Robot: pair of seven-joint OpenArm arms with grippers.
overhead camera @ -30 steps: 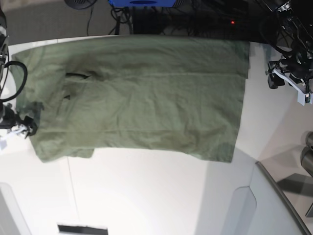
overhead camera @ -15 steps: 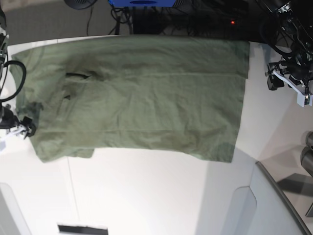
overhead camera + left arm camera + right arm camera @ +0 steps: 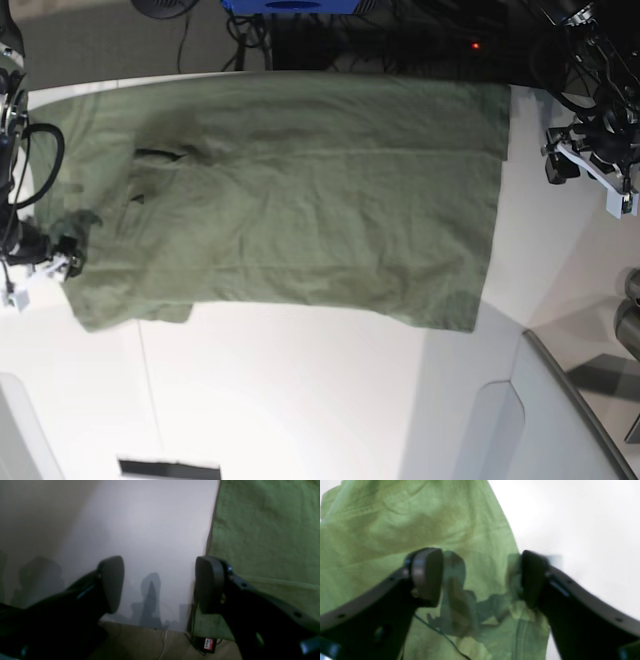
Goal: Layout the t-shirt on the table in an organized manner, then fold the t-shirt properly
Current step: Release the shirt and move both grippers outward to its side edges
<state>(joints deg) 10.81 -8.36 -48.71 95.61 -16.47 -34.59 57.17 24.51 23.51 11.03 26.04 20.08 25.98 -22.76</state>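
The far half of the desk (image 3: 300, 400) is covered by the spread t-shirt (image 3: 300, 190). Bare surface is left along the near side and beside the shirt's hem, where the left tool (image 3: 160, 585) stands. The near right corner is blocked by a grey angled panel (image 3: 560, 420).

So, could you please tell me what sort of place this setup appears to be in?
Most likely a robotics lab or test bench, not a home. A white table holds only the t-shirt, robot arms stand at both sides, and loose cables and electronics with a red indicator light sit behind it.
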